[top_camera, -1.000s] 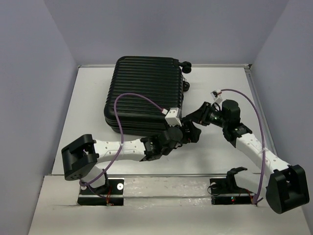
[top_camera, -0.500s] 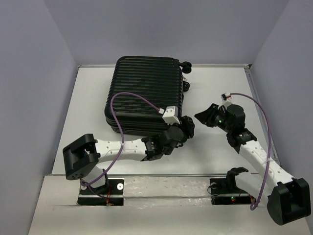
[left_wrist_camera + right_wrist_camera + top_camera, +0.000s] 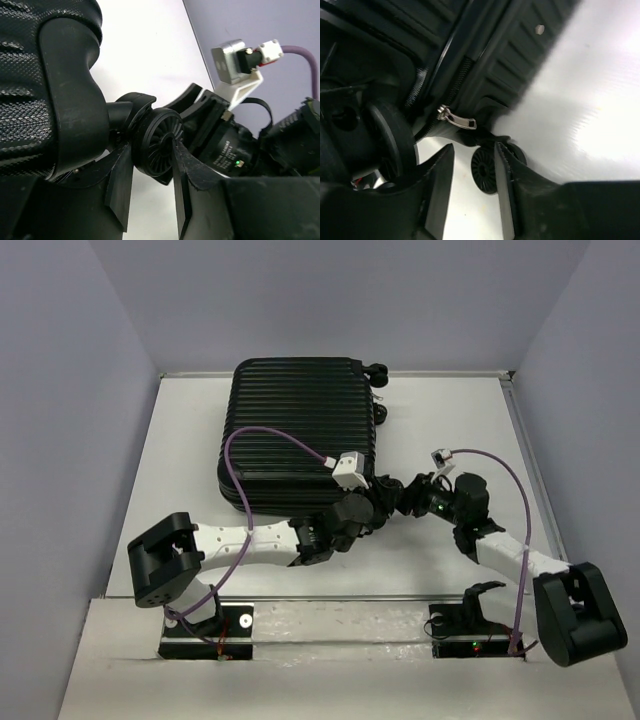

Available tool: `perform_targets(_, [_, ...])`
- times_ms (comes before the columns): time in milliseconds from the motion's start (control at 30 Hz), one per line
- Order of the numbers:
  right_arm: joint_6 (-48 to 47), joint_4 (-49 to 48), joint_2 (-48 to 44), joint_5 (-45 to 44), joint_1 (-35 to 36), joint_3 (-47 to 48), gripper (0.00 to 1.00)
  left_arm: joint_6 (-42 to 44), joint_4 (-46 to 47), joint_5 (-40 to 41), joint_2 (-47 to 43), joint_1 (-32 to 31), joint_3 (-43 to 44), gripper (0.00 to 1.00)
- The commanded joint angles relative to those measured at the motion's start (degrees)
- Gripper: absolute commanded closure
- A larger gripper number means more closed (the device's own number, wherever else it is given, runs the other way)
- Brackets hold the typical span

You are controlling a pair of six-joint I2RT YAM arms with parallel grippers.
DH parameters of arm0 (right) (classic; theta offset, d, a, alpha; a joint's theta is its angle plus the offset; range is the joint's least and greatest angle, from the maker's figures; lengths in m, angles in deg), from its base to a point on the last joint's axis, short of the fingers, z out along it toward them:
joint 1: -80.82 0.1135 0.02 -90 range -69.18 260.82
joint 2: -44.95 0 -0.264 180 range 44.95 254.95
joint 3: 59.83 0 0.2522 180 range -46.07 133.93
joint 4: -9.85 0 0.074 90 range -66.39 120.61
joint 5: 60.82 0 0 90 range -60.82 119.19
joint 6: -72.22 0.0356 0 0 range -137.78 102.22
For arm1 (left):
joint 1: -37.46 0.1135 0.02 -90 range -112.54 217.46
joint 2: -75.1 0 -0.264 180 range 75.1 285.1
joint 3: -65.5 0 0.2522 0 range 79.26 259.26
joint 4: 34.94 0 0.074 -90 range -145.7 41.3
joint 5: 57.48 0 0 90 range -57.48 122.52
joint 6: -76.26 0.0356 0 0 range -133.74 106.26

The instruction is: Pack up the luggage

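Pale lilac walls (image 3: 350, 300) enclose a white table (image 3: 180, 440). I note the luggage (image 3: 295, 430) lying flat and shut towards the far middle of it, ribbed shell upward.

Both arms meet at its near right corner. The left fingers (image 3: 122, 190) stand narrow, one on each side of a spoked caster wheel (image 3: 159, 150) under that corner, and appear to press against both of its faces. The right fingers (image 3: 437, 190) are parted by a moderate gap with nothing between them. Just past their tips I see the zip seam, a silver zipper pull (image 3: 457, 119) and another spoked wheel face (image 3: 484, 172).

I cannot tell whether that is the same caster. From overhead both sets of fingers merge into one black mass against the shell, so contact cannot be checked there.
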Motion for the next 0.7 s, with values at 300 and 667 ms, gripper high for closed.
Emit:
perform_targets(300, [-0.01,-40.38,20.70,14.50,-0.20,-0.14,0.48,3.68,2.62,4.86,-3.81,2.56,0.58,0.81])
perform_targets(667, [3.67,-48.90,28.87,20.74,-0.20,3.90,0.48,2.19,2.53,5.12,-4.78,2.82,-2.50,0.82])
